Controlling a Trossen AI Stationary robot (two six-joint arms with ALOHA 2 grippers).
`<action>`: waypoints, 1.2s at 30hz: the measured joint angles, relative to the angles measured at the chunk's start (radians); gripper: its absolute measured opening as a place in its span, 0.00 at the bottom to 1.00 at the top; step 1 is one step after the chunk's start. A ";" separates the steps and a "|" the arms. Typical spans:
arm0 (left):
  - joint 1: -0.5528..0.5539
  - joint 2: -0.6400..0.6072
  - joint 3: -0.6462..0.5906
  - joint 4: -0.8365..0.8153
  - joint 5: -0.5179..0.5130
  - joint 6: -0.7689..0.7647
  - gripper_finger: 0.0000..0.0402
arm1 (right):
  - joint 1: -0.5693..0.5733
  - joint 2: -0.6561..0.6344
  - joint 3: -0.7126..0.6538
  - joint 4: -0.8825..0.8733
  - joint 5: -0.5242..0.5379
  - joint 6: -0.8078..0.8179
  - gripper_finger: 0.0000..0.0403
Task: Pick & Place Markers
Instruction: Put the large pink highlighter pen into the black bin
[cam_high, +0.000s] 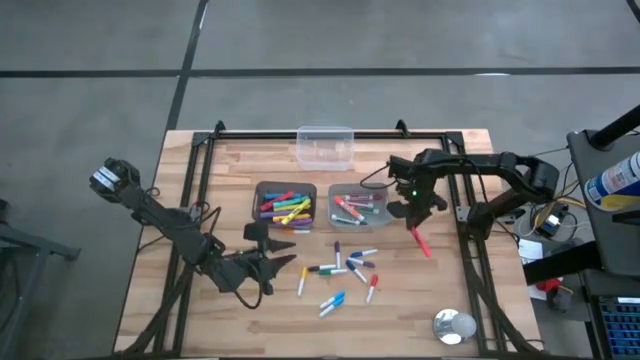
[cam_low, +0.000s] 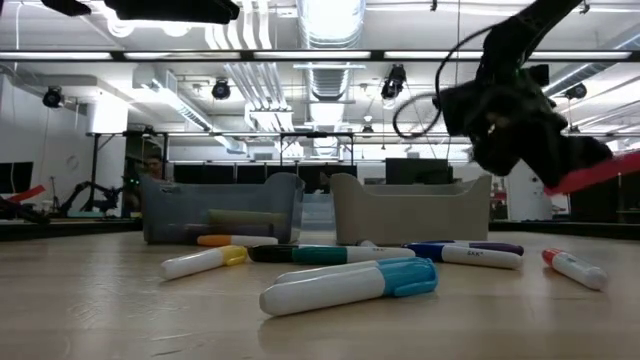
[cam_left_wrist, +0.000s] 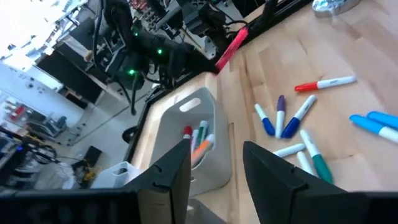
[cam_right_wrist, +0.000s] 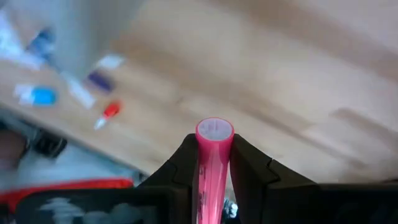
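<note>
Pinched between the fingers of my right claw (cam_right_wrist: 214, 171) is a pink marker (cam_right_wrist: 213, 155) — held clear of the worktop (cam_high: 470, 280), just beside the right-hand grey bin (cam_high: 357, 207), with its free end slanting down and away from that bin. From the low camera the pink barrel pokes out past the dark claw, well above the wood. My left claw (cam_left_wrist: 214, 165) hangs near the worktop's front left, fingers spread with nothing between them, pointing toward the two bins. The left grey bin (cam_high: 286, 206) holds a jumble of coloured markers, yellow, green, red and blue among them; the right bin holds several more. A clear, uncoloured container (cam_high: 325, 147) sits behind the bins at the far edge. In front of the bins lie the loose markers (cam_high: 343, 272) — white barrels with blue, purple, teal, yellow and red caps, scattered flat on the wood, some touching. A round silver tape roll (cam_high: 454, 326) rests near the front right corner, well apart from them.
</note>
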 joint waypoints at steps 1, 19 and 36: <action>0.002 0.000 0.000 0.000 -0.004 0.018 0.35 | 0.022 -0.011 0.007 0.003 -0.019 -0.003 0.15; 0.037 0.000 0.004 0.038 -0.030 0.153 0.35 | 0.278 -0.065 0.286 0.884 0.413 -0.031 0.15; 0.008 -0.122 0.018 0.081 0.013 0.061 0.35 | 0.427 0.456 0.519 1.463 0.883 -0.417 0.15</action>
